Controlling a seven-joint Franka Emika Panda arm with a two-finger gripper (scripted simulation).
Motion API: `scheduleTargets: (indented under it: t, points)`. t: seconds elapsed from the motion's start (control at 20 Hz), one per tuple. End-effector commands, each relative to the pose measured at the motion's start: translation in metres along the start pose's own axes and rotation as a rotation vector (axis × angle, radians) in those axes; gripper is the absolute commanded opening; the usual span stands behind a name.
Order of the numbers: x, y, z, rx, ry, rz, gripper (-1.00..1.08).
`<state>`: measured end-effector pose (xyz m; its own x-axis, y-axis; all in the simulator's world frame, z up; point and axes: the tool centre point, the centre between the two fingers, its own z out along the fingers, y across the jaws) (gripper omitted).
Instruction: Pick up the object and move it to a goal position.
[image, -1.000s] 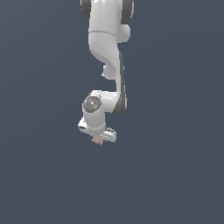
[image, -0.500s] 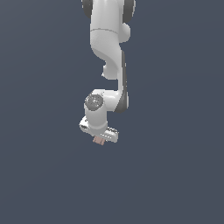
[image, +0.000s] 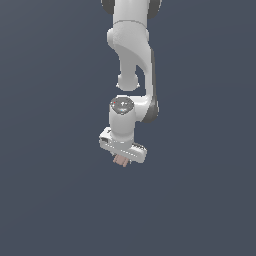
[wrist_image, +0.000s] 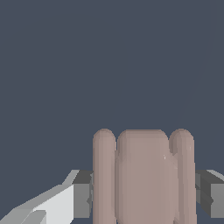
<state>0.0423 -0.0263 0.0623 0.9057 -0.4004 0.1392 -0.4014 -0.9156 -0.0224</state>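
The object (wrist_image: 143, 175) is a pinkish-brown block with rounded ribs, filling the space between the two fingers in the wrist view. A grey finger pad (wrist_image: 82, 194) presses on one side and the other pad (wrist_image: 211, 192) on the opposite side. My gripper (wrist_image: 146, 194) is shut on the object. In the exterior view the white arm hangs down the middle, and the object (image: 120, 160) peeks out as a small pink stub below the gripper (image: 121, 159). It is held clear of the dark surface.
A plain dark blue-grey surface (image: 200, 200) fills the whole background in both views. No other objects or edges show.
The arm's wrist and gripper have shifted slightly toward the exterior view's right and a little upward, carrying the object along.
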Motion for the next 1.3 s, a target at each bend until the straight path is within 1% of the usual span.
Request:
scheduleTargets:
  t: [0.0, 0.5, 1.25]
  points:
    - [0.003, -0.017, -0.015, 0.006, 0.04, 0.022, -1.0]
    - [0.014, -0.078, -0.075, 0.024, 0.199, 0.109, -1.0]
    - [0.022, -0.153, -0.155, 0.041, 0.404, 0.219, -1.0]
